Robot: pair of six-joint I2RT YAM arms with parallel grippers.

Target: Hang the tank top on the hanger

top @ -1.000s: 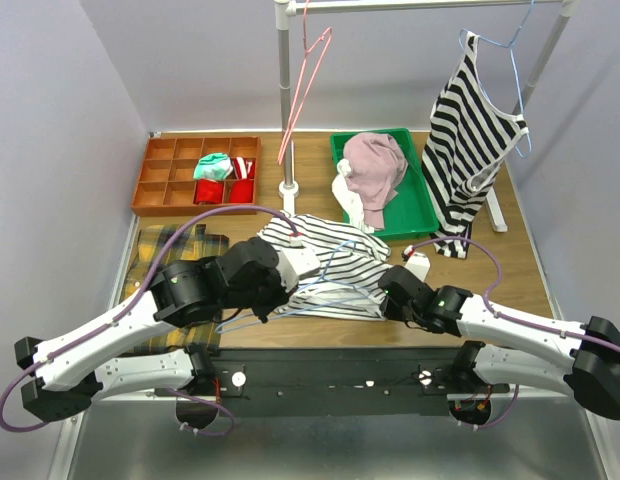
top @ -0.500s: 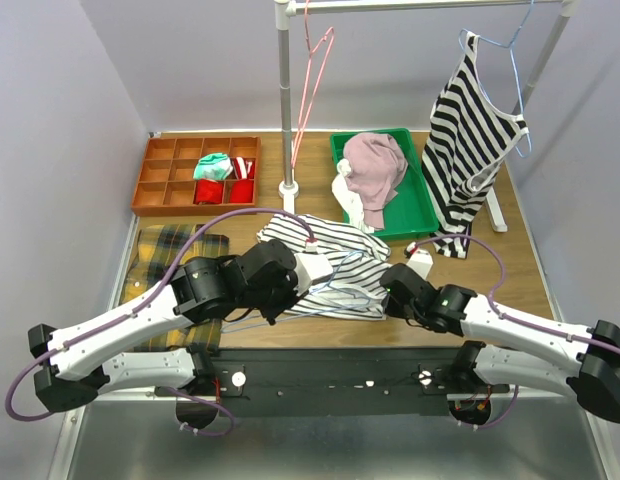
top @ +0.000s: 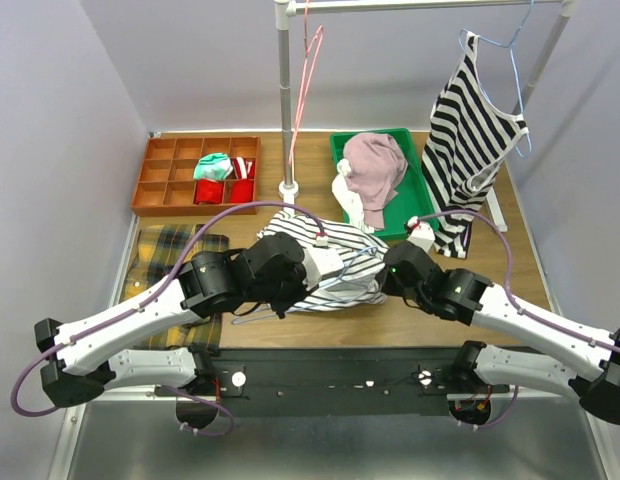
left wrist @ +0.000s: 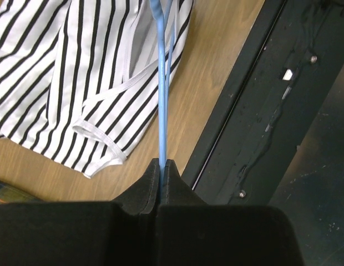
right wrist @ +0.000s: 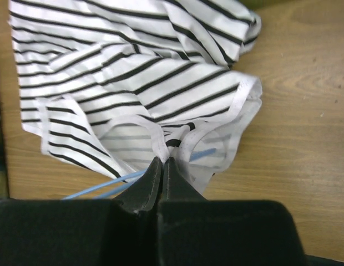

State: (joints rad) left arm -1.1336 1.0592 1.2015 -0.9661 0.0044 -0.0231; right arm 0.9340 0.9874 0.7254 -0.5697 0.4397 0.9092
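Note:
The tank top, white with thin dark stripes, lies bunched on the wooden table between my arms; it also shows in the left wrist view and the right wrist view. The light-blue wire hanger lies partly inside it. My left gripper is shut on the hanger's wire, its tips near the table's front edge. My right gripper is shut on the tank top's white hem, with the hanger wire passing beside and under the cloth.
A green tray holds a pink garment. A bold-striped top hangs on the rack at back right. A pink-red hanger hangs by the rack pole. An orange divided box and plaid cloth are at left.
The right gripper has moved up from the table. The left arm shifted right with the hanger. The tank top is more bunched up.

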